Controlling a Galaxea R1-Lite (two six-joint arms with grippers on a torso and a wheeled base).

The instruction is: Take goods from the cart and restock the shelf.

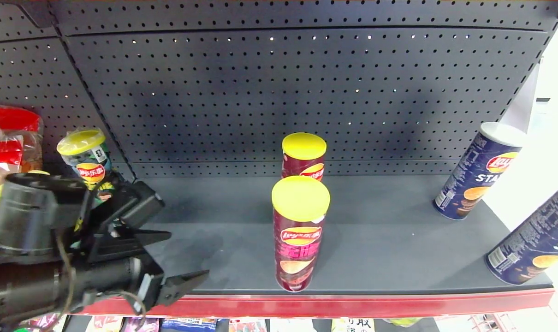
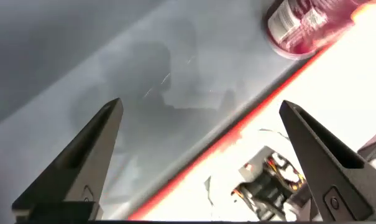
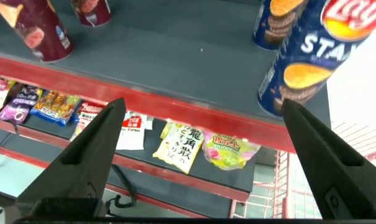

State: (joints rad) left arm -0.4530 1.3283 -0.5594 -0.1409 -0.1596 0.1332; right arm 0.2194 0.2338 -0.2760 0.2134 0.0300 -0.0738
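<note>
Two maroon chip cans with yellow lids stand upright mid-shelf, one at the front (image 1: 299, 230) and one behind it (image 1: 303, 157). Two blue chip cans stand at the right, one farther back (image 1: 479, 170) and one at the front corner (image 1: 532, 240). My left gripper (image 1: 186, 256) is open and holds nothing, at the shelf's front edge left of the front maroon can (image 2: 306, 25). Its wrist view shows the left gripper (image 2: 200, 104) over the grey shelf board. My right gripper (image 3: 203, 104) is open and holds nothing, in front of the red shelf edge (image 3: 175, 99), with the front blue can (image 3: 306, 56) beyond it.
A green can with a yellow lid (image 1: 87, 161) and red snack bags (image 1: 4, 138) sit at the left behind my left arm. Perforated back panel (image 1: 279, 92) closes the shelf. Snack packets (image 3: 181, 146) lie on the lower shelf. Red wire frame (image 3: 355, 174) shows at the right.
</note>
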